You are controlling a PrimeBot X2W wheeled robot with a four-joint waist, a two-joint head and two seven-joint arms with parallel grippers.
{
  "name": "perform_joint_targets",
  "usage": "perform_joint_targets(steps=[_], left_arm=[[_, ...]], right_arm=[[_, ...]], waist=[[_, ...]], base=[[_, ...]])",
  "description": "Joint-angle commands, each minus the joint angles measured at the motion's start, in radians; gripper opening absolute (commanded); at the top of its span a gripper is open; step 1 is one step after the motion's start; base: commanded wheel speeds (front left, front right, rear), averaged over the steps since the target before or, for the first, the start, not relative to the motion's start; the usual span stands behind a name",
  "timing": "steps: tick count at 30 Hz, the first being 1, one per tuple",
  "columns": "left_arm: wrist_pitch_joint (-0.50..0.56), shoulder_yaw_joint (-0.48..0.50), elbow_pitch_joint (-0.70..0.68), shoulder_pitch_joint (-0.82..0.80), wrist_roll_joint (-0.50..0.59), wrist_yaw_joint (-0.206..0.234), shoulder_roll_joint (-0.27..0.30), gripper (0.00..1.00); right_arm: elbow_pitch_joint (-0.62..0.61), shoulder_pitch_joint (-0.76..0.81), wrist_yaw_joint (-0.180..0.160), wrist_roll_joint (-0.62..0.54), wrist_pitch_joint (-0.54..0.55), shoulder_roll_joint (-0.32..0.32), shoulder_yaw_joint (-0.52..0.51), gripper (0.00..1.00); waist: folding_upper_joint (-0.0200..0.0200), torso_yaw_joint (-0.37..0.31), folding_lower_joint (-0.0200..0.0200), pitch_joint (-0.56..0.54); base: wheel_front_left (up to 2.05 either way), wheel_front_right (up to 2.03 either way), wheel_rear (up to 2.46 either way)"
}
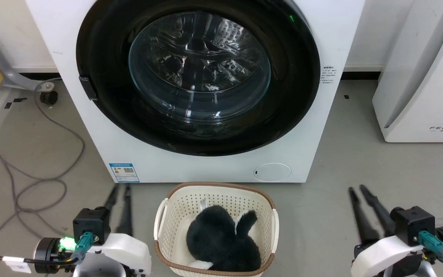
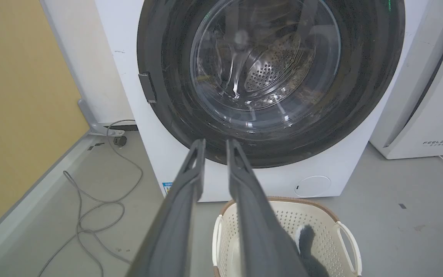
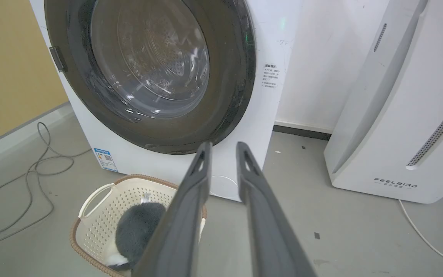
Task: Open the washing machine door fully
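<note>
Washing machine (image 1: 206, 169): one, white, standing on the floor ahead of us.
Washing machine door (image 1: 198, 73): one, shut flat against the machine's front; we count one dark tab (image 1: 88, 87) at its left edge.
Left gripper (image 1: 121, 188): two fingers slightly parted, holding nothing, well short of the door.
Right gripper (image 1: 357, 188): two fingers slightly parted, empty.
Basket (image 1: 215, 185): one, between our two grippers, holding one dark fluffy item (image 1: 221, 238).

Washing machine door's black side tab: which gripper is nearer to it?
Left. The left gripper sits below the black tab; the right gripper is past the far side of the washing machine door.
</note>
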Motion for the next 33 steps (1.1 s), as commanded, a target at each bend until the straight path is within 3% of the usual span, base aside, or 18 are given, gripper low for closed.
perform_joint_targets(steps=[1, 10, 11, 12, 13, 24, 33], left_arm=[[0.0, 0.0, 0.0, 0.0, 0.0, 0.0, 0.0, 1.0], [-0.018, -0.008, 0.006, -0.004, -0.013, 0.01, 0.0, 1.0], [-0.021, -0.009, 0.006, -0.004, -0.014, 0.011, 0.0, 1.0], [-0.023, -0.01, 0.007, -0.004, -0.015, 0.012, 0.0, 1.0], [-0.025, -0.011, 0.008, -0.005, -0.016, 0.013, 0.0, 1.0], [-0.048, -0.021, 0.014, -0.009, -0.03, 0.025, 0.0, 1.0], [-0.066, -0.031, 0.018, -0.014, -0.043, 0.035, 0.0, 1.0]], right_arm=[[0.0, 0.0, 0.0, 0.0, 0.0, 0.0, 0.0, 1.0], [0.002, -0.004, 0.0, 0.045, -0.018, 0.0, -0.011, 1.0], [0.002, -0.004, 0.0, 0.049, -0.021, 0.0, -0.013, 0.76], [0.002, -0.005, 0.0, 0.052, -0.023, 0.0, -0.015, 0.16], [0.002, -0.005, 0.0, 0.056, -0.025, 0.0, -0.017, 0.0], [0.011, -0.017, 0.0, 0.129, -0.048, 0.0, -0.035, 0.0], [0.032, -0.026, 0.0, 0.375, -0.066, 0.0, -0.008, 0.0]], waist=[[0.0, 0.0, 0.0, 0.0], [0.0, 0.001, 0.0, 0.002], [0.0, 0.001, 0.0, 0.002], [0.0, 0.001, 0.0, 0.002], [0.0, 0.001, 0.0, 0.002], [0.0, 0.005, 0.0, 0.005], [0.0, 0.014, 0.0, 0.009]], base=[[0.0, 0.0, 0.0], [0.0, 0.0, 0.0], [0.0, 0.0, 0.0], [0.0, 0.0, 0.0], [0.0, 0.0, 0.0], [0.0, 0.0, 0.0], [0.0, 0.0, 0.0]])
